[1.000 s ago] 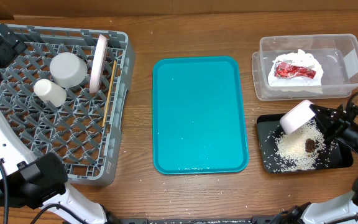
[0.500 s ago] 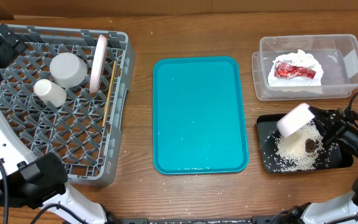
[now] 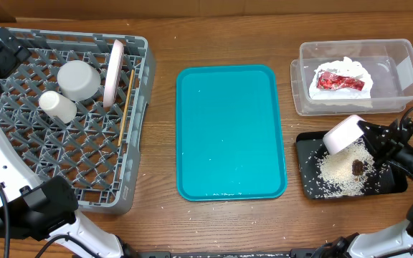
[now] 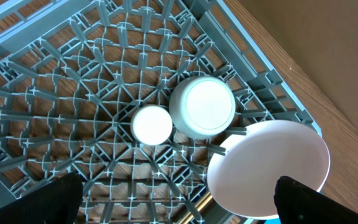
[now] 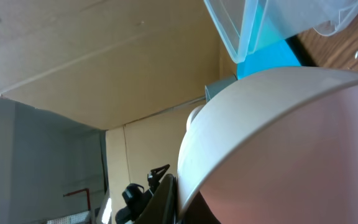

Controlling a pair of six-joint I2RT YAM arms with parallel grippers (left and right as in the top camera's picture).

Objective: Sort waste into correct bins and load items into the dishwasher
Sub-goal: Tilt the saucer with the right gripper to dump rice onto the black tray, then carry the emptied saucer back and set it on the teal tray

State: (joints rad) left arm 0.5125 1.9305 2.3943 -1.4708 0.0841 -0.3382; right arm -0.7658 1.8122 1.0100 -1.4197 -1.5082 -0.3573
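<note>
On the left of the counter we see the large grey dish rack. Its far part holds a pale round dish with a small white cup just beside it. A large white plate stands on edge to their right, and thin wooden chopsticks lie along the right wall. At far right, the clear tub holds a crumpled white napkin with a shiny red wrapper on top. Just nearer, the shallow black tray carries white rice-like crumbs and a brown bit, and a white bowl is tilted above its far edge, clamped in the right end effector.
</note>
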